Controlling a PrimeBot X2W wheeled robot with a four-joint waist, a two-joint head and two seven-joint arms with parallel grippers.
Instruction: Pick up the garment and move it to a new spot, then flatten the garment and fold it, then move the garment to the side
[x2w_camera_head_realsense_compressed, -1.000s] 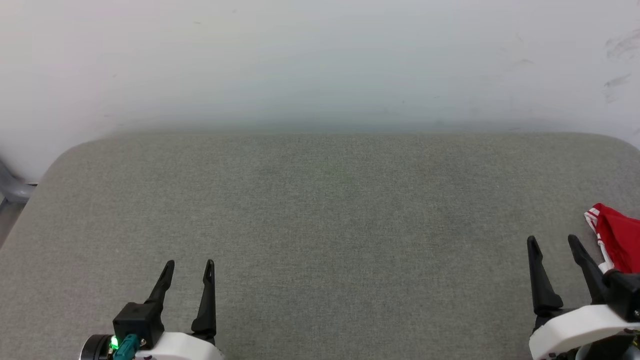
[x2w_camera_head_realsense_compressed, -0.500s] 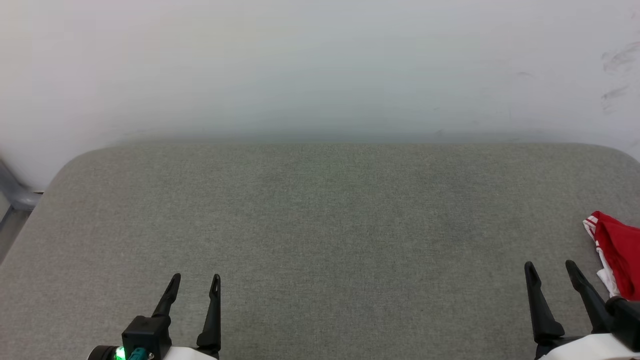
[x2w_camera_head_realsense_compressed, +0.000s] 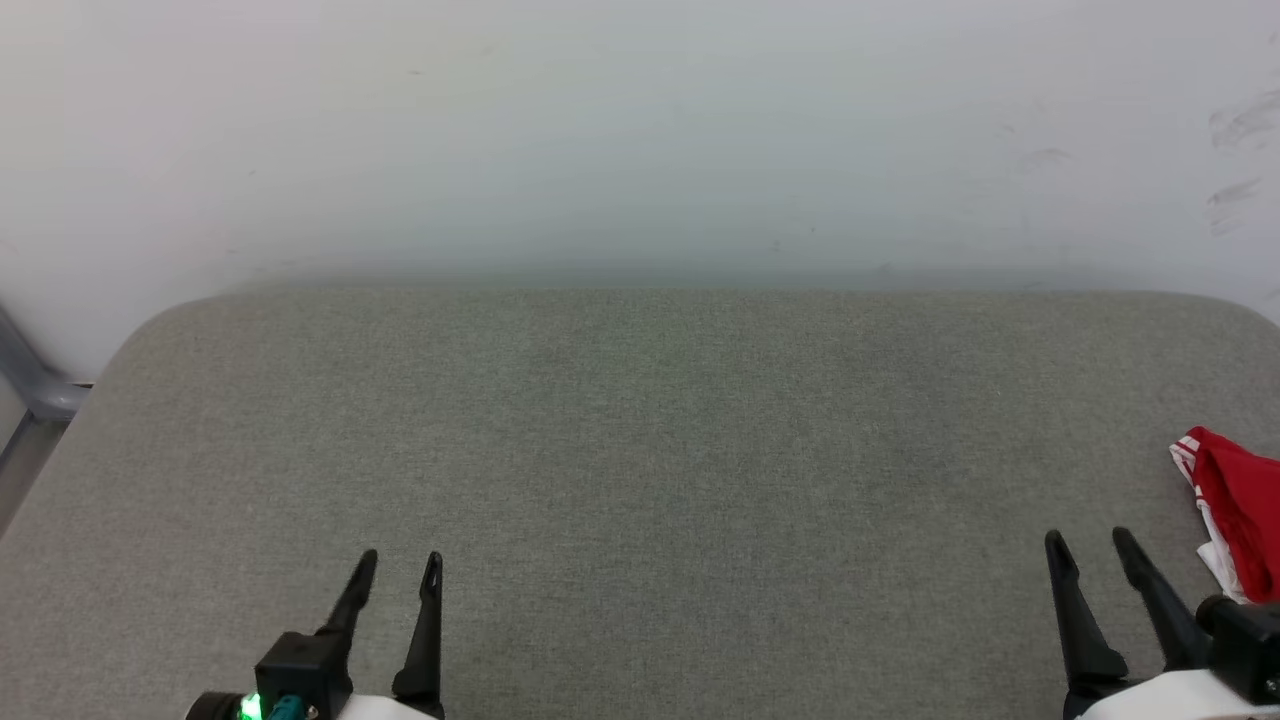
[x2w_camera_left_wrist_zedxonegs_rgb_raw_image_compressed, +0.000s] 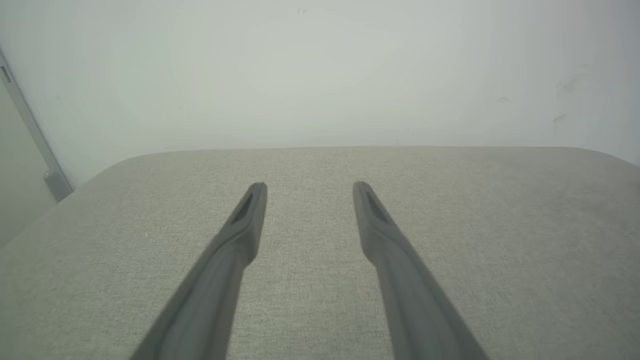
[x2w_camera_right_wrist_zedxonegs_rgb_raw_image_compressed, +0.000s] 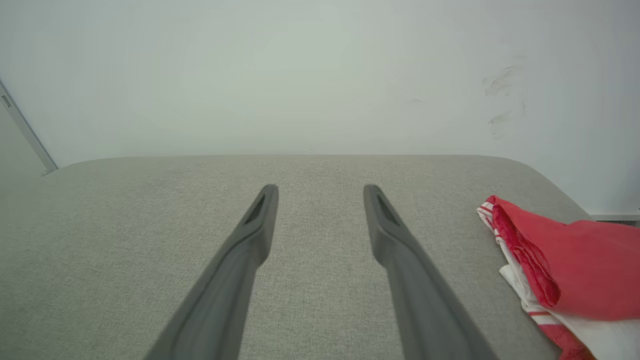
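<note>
The garment (x2w_camera_head_realsense_compressed: 1235, 510), bright red with white parts and striped trim, lies folded in a small bundle at the far right edge of the grey cushioned surface (x2w_camera_head_realsense_compressed: 660, 440). In the right wrist view the garment (x2w_camera_right_wrist_zedxonegs_rgb_raw_image_compressed: 570, 265) sits to the right of my fingers, apart from them. My right gripper (x2w_camera_head_realsense_compressed: 1088, 542) stands open at the lower right of the head view, just left of the garment, nothing between its fingers (x2w_camera_right_wrist_zedxonegs_rgb_raw_image_compressed: 260, 220). At the lower left my left gripper (x2w_camera_head_realsense_compressed: 400, 562) is open too, holding nothing, its fingers (x2w_camera_left_wrist_zedxonegs_rgb_raw_image_compressed: 250, 215) over bare fabric.
A pale wall (x2w_camera_head_realsense_compressed: 640, 130) rises behind the cushioned surface. A grey metal bar (x2w_camera_head_realsense_compressed: 30, 385) shows at the far left beside the surface's rounded corner. Scuff marks (x2w_camera_head_realsense_compressed: 1240, 150) dot the wall at the upper right.
The head camera has tilted, so the surface sits lower in the picture. Both grippers have drawn back toward the bottom edge. The garment has stayed in place.
</note>
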